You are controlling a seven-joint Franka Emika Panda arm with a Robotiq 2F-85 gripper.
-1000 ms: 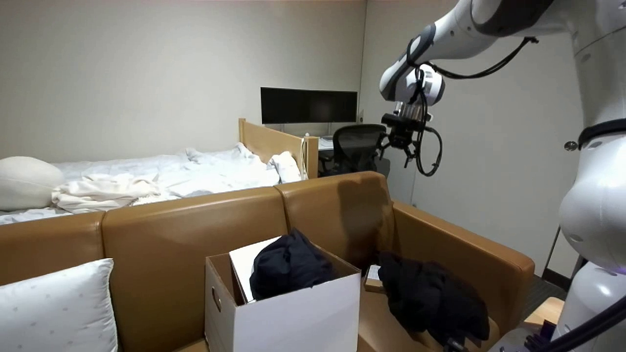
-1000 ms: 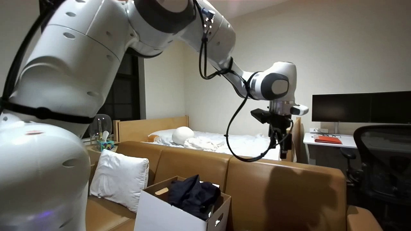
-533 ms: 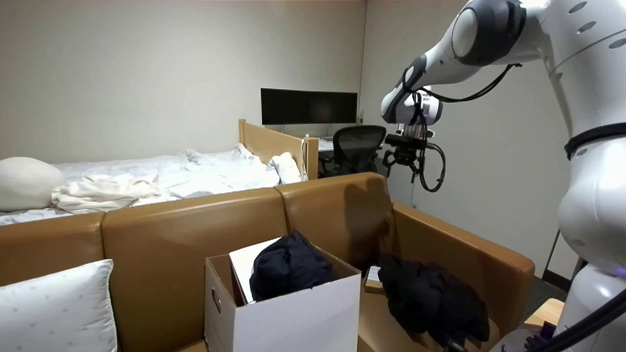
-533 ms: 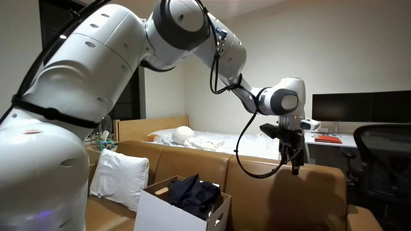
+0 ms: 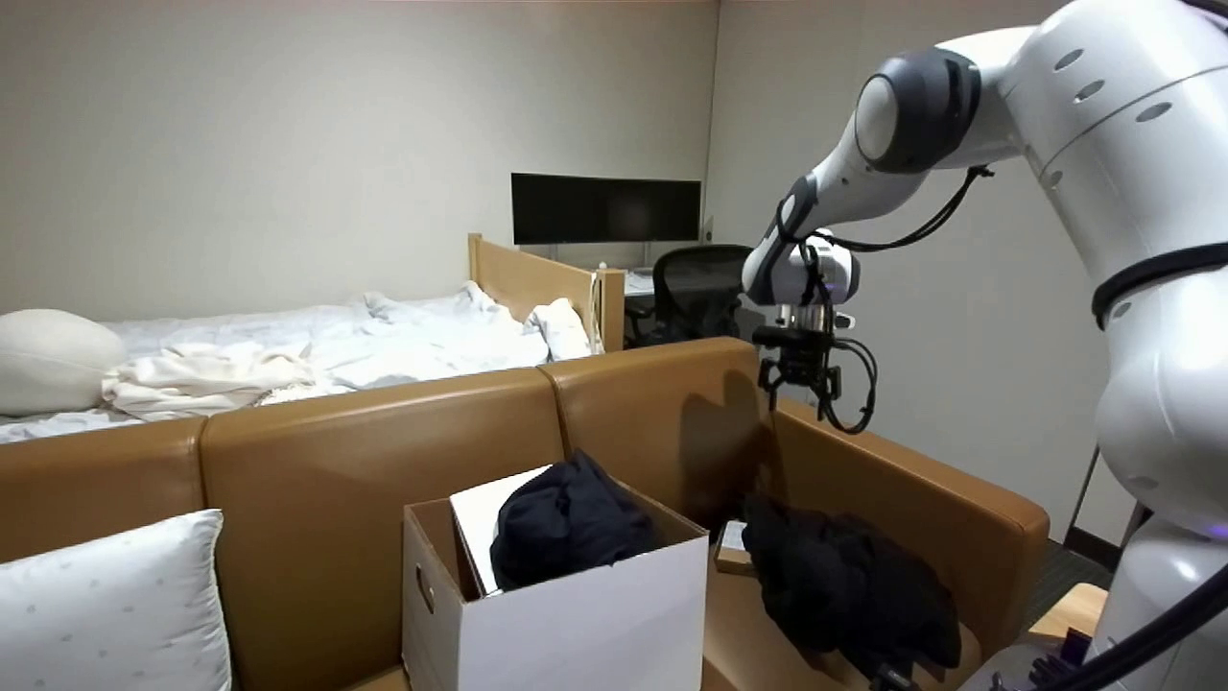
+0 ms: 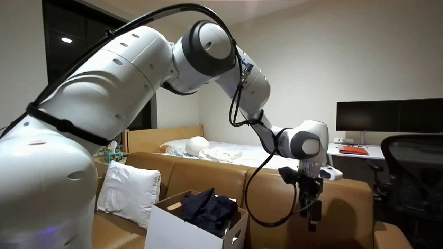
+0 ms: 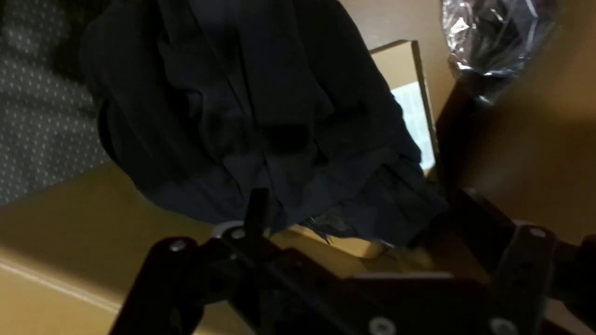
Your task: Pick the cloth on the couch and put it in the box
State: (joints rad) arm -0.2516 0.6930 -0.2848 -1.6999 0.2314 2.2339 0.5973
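The cloth (image 7: 260, 102) lies bunched on the couch (image 5: 384, 461), below and apart from the widely parted fingers (image 7: 257, 209), across the upper left and centre of the wrist view. A small carton (image 7: 409, 97) shows at its edge. In both exterior views the white box (image 5: 585, 624) stands lower centre, holding dark fabric (image 5: 576, 528); a pillow (image 5: 115, 605) is lower left.

Cloth (image 5: 844, 581): I see it near-black, crumpled into loose folds.
Where the cloth lies: on the seat of the couch (image 5: 384, 441), by the armrest, overlapping the seat's edge in my wrist view.
Box (image 5: 585, 624): white outside, brown inside, open at the top, hand-holes in two sides; I see it on the same seat, apart from the cloth.
Couch: tan-brown, smooth, its backrest in sections.
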